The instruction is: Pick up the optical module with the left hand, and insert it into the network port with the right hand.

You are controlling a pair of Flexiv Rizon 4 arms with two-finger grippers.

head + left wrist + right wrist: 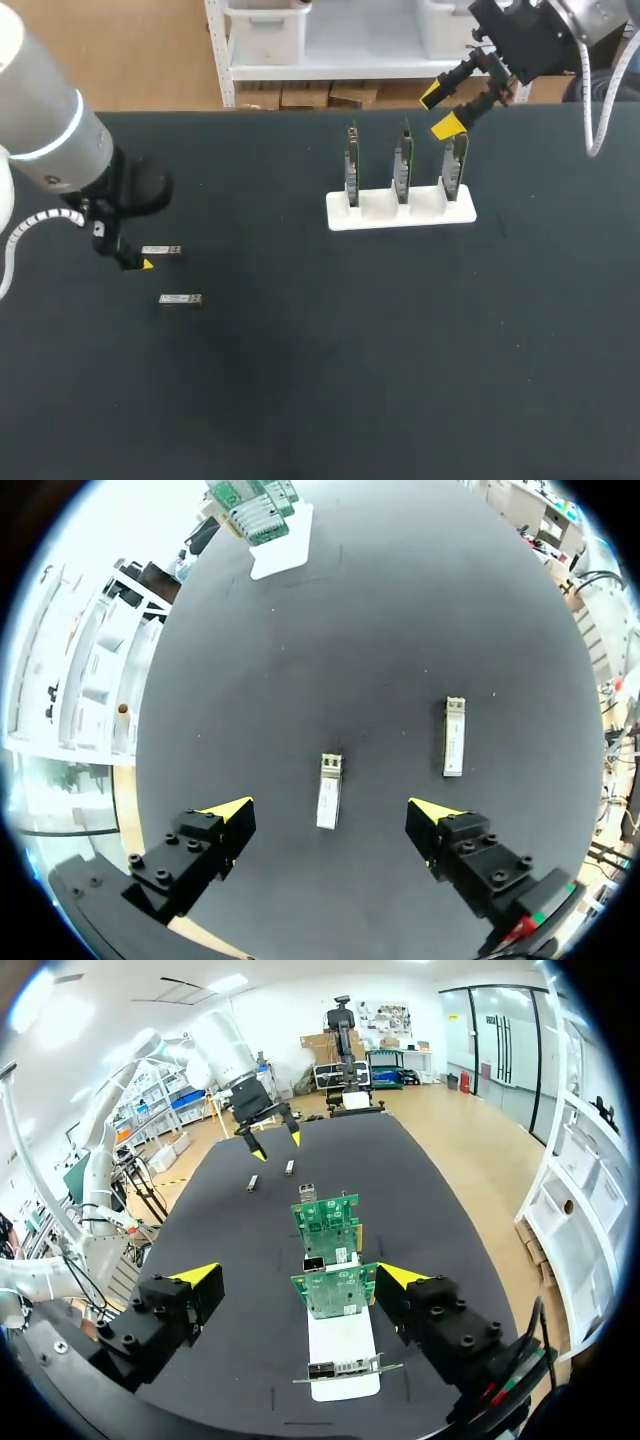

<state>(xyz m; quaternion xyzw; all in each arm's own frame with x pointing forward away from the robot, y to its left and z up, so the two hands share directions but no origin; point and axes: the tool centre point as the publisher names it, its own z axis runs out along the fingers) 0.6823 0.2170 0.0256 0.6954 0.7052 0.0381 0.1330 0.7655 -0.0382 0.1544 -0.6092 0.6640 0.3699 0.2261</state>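
A broad matte black table (320,400) lies under soft, even light across its whole top

The left arm (45,130), at nine o'clock in the head view, is a thick pale-grey cylinder ringed by a thin glowing band (50,148), with a black wrist and a white coiled cable (35,222). The right arm (600,15), at one o'clock, is silver-grey with a black head and a white looping cable (603,95). The left claw (330,812) and right claw (298,1276) have blocky black fingers (190,855) studded with round screws (168,838), ending in yellow wedge tips. A red and green mark (535,920) sits at one finger's base.
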